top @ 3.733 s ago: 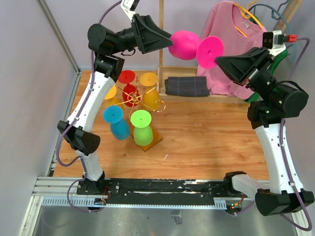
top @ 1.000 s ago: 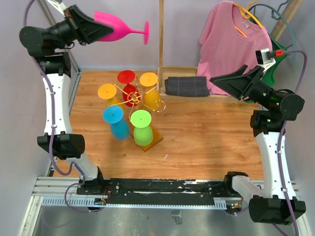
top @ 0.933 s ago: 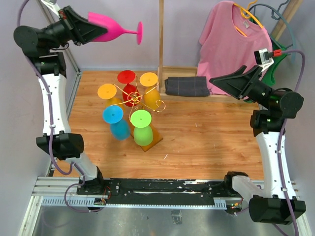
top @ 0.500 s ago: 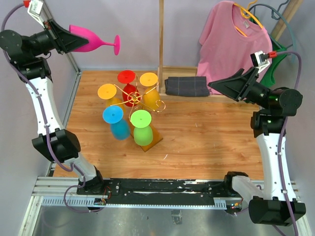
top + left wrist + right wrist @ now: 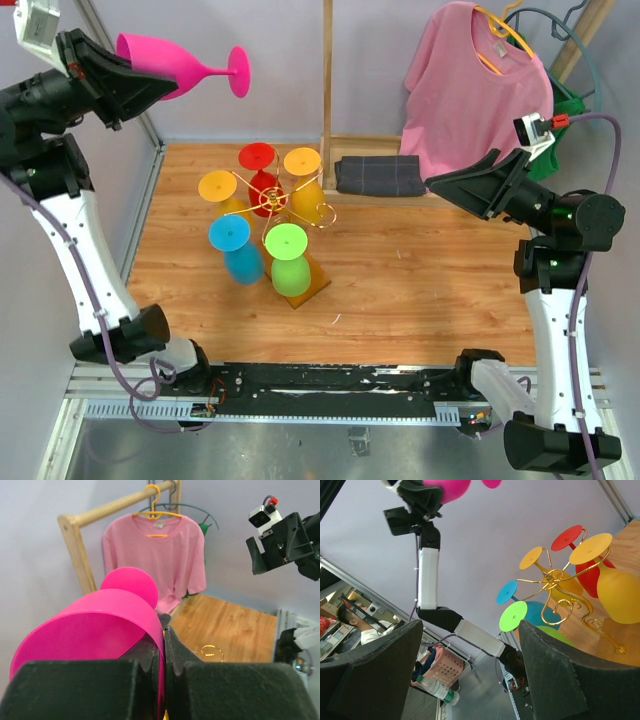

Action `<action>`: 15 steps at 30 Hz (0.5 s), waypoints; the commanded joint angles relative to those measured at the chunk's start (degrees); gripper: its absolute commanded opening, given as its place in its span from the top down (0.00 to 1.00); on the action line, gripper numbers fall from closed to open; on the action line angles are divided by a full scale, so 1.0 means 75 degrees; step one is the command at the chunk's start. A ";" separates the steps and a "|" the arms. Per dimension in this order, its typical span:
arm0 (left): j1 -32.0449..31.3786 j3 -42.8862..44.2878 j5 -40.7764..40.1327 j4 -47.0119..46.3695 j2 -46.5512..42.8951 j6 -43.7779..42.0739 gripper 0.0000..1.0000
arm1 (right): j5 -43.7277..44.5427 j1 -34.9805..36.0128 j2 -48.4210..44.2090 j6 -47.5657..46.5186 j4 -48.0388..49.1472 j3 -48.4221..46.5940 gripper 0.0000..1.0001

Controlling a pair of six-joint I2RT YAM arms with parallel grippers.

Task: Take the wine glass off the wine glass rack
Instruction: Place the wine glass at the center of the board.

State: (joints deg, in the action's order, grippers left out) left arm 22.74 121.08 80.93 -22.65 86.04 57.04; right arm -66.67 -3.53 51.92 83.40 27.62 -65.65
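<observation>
Left gripper (image 5: pixel 125 85), upper left, pinches the pink wine glass (image 5: pixel 175 68) rim clear of the wine glass rack (image 5: pixel 272 200); right gripper (image 5: pixel 440 185) jaws wide, empty; advise lowering it level onto open wood.

The pink wine glass (image 5: pixel 175 70) lies sideways, high above the gold wine glass rack (image 5: pixel 272 200).

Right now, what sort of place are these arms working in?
Probably a robot test bench, not a home: a walled wooden tabletop holding staged props, a gold wine glass rack hung with colored glasses and a pink shirt on a wooden rail.
</observation>
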 commanded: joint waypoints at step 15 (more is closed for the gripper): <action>0.0140 0.0961 -0.5648 0.5774 -0.0791 -0.5960 1.00 | 0.0081 -0.0080 -0.0700 -0.0859 -0.1456 -0.0104 0.22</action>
State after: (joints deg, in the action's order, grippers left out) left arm 23.42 125.69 51.94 0.89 73.43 23.20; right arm -66.46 -3.53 48.36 79.33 18.11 -66.19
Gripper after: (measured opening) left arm 0.045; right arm 0.781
